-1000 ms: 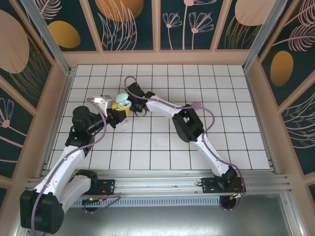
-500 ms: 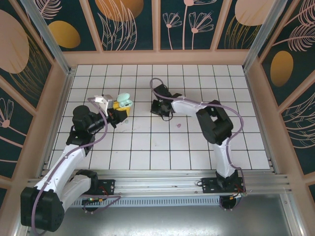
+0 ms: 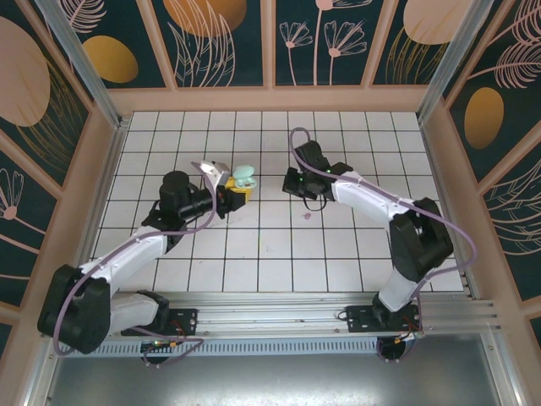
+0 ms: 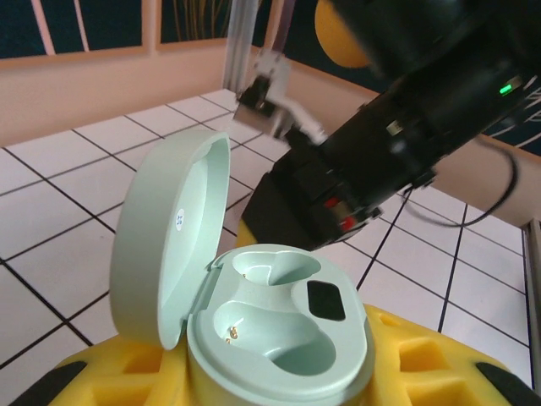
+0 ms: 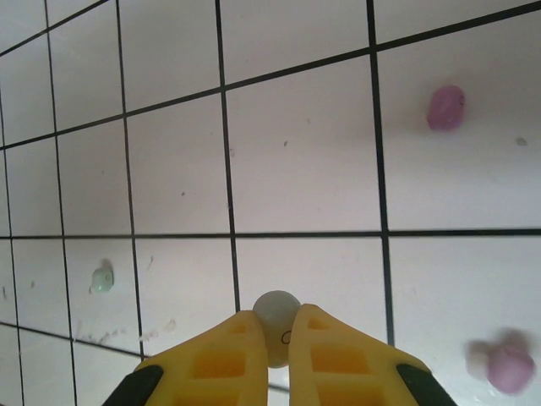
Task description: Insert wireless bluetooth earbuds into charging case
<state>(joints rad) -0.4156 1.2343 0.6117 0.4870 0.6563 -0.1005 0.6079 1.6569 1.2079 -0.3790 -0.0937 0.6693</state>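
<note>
1. Top camera: I see the open mint-green charging case (image 3: 244, 176) left of centre over the white tiled table (image 3: 254, 254). The left gripper (image 3: 230, 189) clamps its base, its arm stretched forward and to the right. The right gripper (image 3: 302, 183) is near the case on its right, not touching it, and its arm bends in from the right. One purple earbud (image 3: 308, 216) lies on a tile just in front of it.
2. Left wrist camera: the case (image 4: 279, 330) has its lid (image 4: 169, 245) standing up on the left and both wells empty. Yellow fingers (image 4: 431, 364) grip it from either side.
3. Right wrist camera: the right gripper (image 5: 283, 338) points down at the tiles, its jaws pinched on a small pale round earbud (image 5: 277, 315). A mint earbud (image 5: 102, 279) lies to the left, a purple one (image 5: 445, 108) at upper right, and another purple one (image 5: 507, 368), blurred, at lower right.
</note>
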